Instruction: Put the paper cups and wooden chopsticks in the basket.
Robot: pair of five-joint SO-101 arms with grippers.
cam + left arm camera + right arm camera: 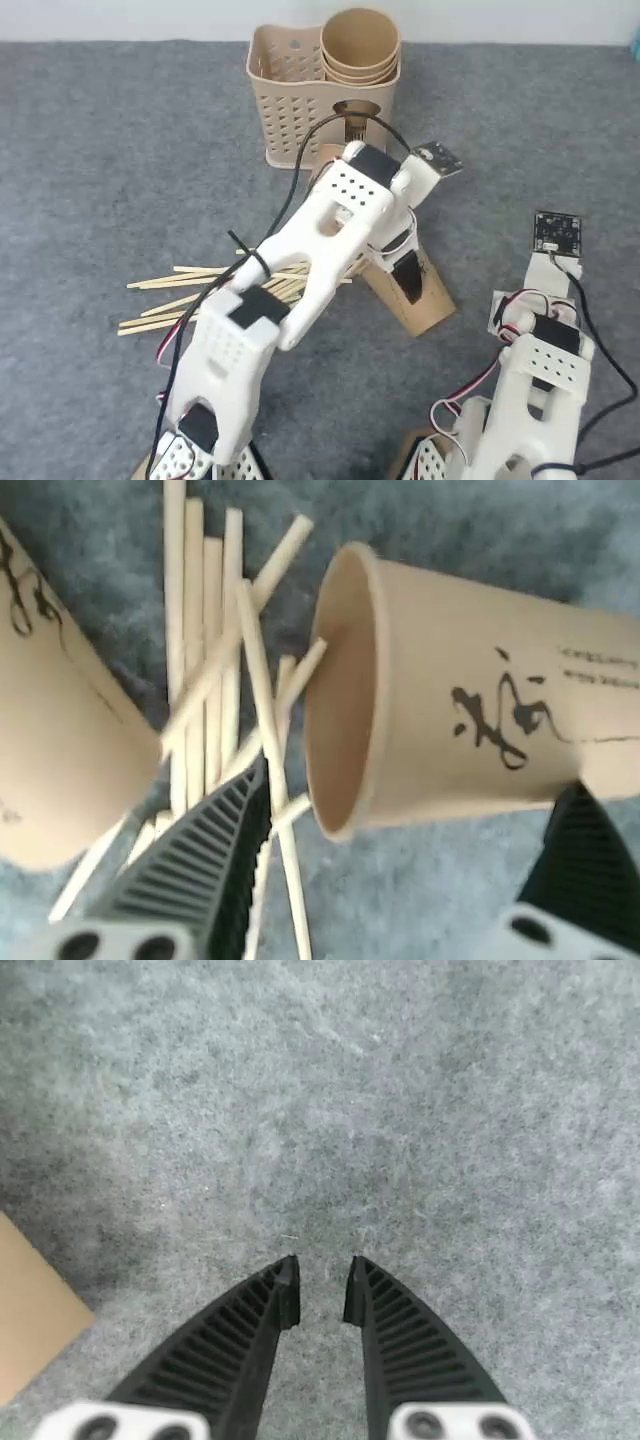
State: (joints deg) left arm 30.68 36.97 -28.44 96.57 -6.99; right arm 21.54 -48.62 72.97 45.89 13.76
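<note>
A beige basket (285, 95) at the back of the table holds a stack of paper cups (360, 45). Several wooden chopsticks (180, 295) (200, 630) lie scattered on the grey carpet. One paper cup (425, 300) (470, 710) lies on its side beside them. My left gripper (400, 265) (415, 785) hangs over it, open, with one finger over the cup's body and the other off its mouth. A second cup (55, 730) lies close by, mostly under the arm in the high view. My right gripper (320, 1290) hovers over bare carpet at the right, fingers a narrow gap apart, holding nothing.
The left arm (300, 270) stretches across the middle and hides part of the chopstick pile. The right arm (540, 370) stays near the front right. A tan edge (30, 1310) shows beside the right gripper. Bare carpet spreads to the left and right.
</note>
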